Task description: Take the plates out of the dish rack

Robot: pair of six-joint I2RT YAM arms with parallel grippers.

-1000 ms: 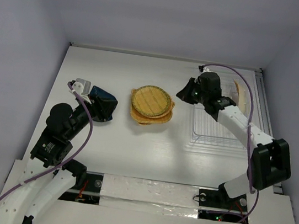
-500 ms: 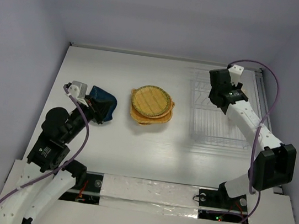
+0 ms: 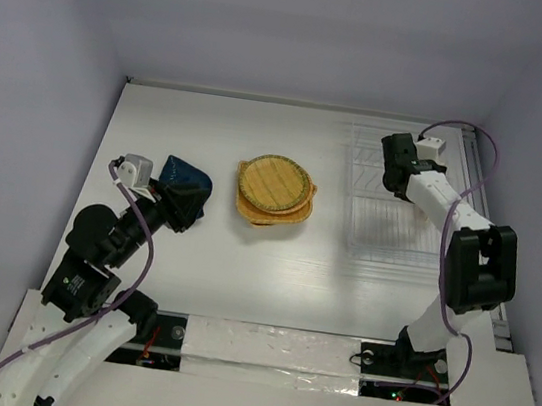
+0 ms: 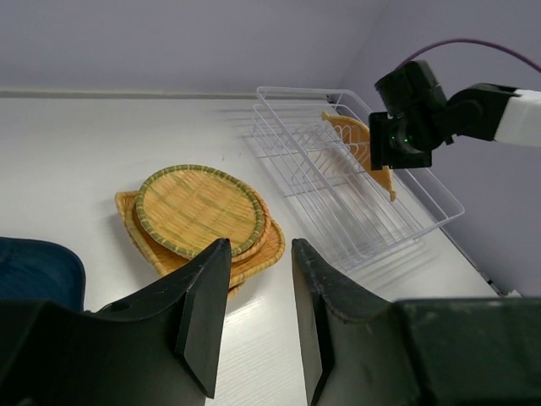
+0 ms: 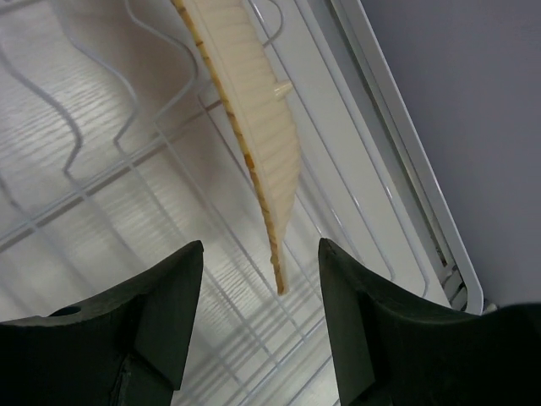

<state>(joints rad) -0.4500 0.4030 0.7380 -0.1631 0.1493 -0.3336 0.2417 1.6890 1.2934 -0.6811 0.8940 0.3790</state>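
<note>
A stack of orange-tan plates (image 3: 272, 193) (image 4: 203, 216) lies mid-table. The dark blue plate (image 3: 185, 184) (image 4: 34, 271) lies flat to its left. My left gripper (image 3: 164, 206) (image 4: 259, 247) hangs just near of the blue plate, narrowly open, with nothing between its fingers. At the right stands the clear dish rack (image 3: 398, 236) (image 4: 338, 211). One tan plate (image 5: 254, 127) (image 4: 363, 139) stands on edge in it. My right gripper (image 3: 397, 165) (image 5: 258, 254) is open over the rack. The plate's lower corner reaches between its fingers without touching either.
White walls close the table at the back and both sides. The rack's right rim (image 5: 406, 186) runs close to the right wall. The rack's wire dividers (image 5: 101, 169) rise to the left of the standing plate.
My right gripper swung from the rack's left side to its far right, over the standing plate, and opened. My left arm drew back a little from the blue plate.
</note>
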